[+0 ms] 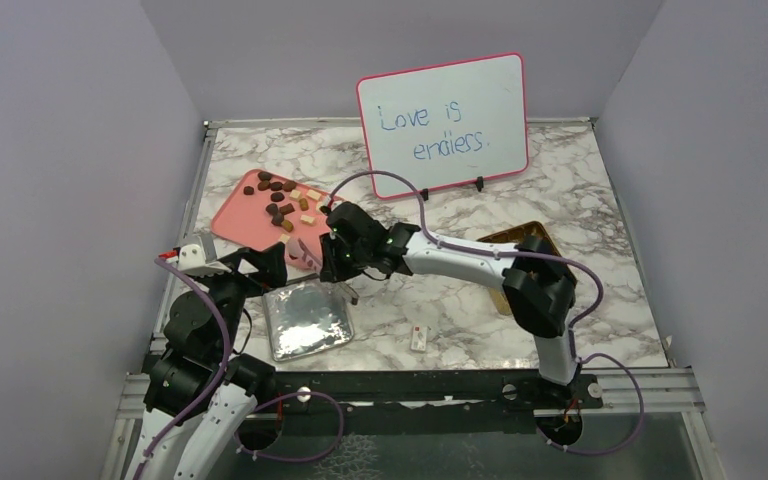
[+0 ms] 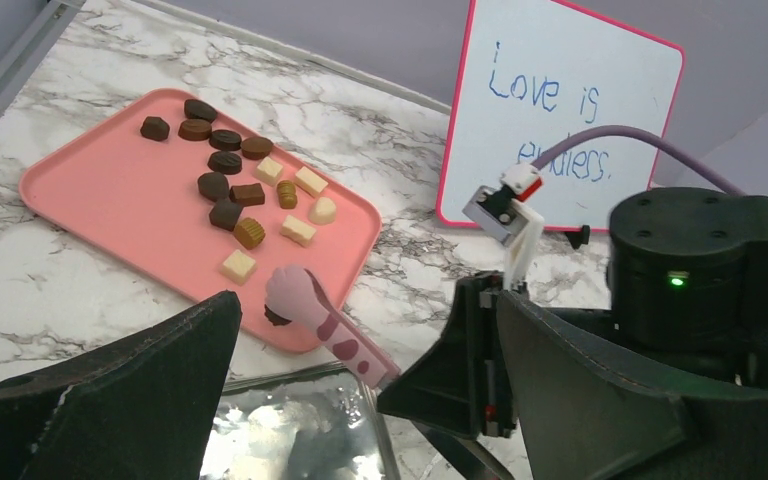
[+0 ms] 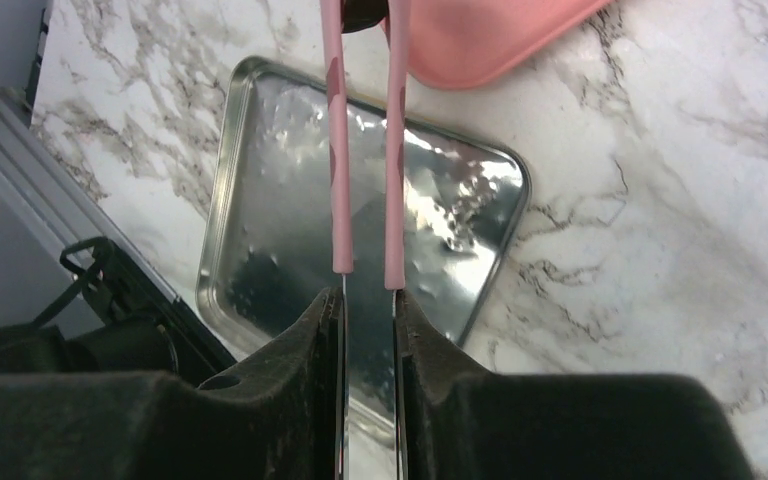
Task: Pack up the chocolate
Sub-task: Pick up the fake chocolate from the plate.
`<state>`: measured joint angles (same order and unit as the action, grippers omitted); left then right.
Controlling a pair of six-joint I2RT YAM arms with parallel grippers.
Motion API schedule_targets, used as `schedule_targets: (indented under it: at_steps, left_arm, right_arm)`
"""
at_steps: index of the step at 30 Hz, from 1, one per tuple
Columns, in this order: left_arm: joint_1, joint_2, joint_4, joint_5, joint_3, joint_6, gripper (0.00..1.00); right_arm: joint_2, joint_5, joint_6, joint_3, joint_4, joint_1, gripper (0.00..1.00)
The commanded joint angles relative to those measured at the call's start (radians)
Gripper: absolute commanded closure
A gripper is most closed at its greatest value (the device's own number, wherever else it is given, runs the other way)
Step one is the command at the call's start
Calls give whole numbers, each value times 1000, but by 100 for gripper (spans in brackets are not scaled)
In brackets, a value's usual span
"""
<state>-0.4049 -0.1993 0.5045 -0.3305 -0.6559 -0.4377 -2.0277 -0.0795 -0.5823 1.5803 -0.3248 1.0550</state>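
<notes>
A silver tin [image 3: 460, 220] sits beside the pink tray [image 2: 110, 210] holding the chocolate [image 2: 225, 162]. My right gripper [image 3: 368, 310], nearly closed, squeezes pink tongs [image 2: 310, 310] clasping one dark piece [image 2: 277, 318] at that tray's near edge; my left gripper [image 1: 260, 268] gapes empty.

So the marble table [image 1: 580, 200] has a pink tray [image 1: 235, 215] at the back left with the chocolates [image 1: 280, 198] scattered on it, mostly dark brown, and a whiteboard [image 1: 443, 125] saying "Love is endless." propped just right of it. The right gripper [image 1: 332, 262] reaches across to the tray's near edge with pink tongs [image 1: 305, 250] poking out toward it, and the left gripper [image 1: 260, 268] sits close beside them, just behind a shiny silver tray [image 1: 307, 320]. A gold box [image 1: 520, 235] peeks out behind the right arm, and a little white tag [image 1: 419, 338] lies right of the silver tray.
</notes>
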Motion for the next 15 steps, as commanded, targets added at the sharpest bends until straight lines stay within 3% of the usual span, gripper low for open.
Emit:
schedule_targets:
  at_steps: [1, 9, 15]
  left_arm:
    - [8, -7, -9, -2, -10, -4, 1]
    - [8, -24, -21, 22, -2, -1, 1]
    - [8, -40, -23, 39, -1, 0, 1]
  right_arm:
    - [141, 12, 3, -119, 67, 10, 76]
    - [374, 186, -14, -323, -5, 10, 78]
    - [556, 374, -76, -421, -153, 10, 78]
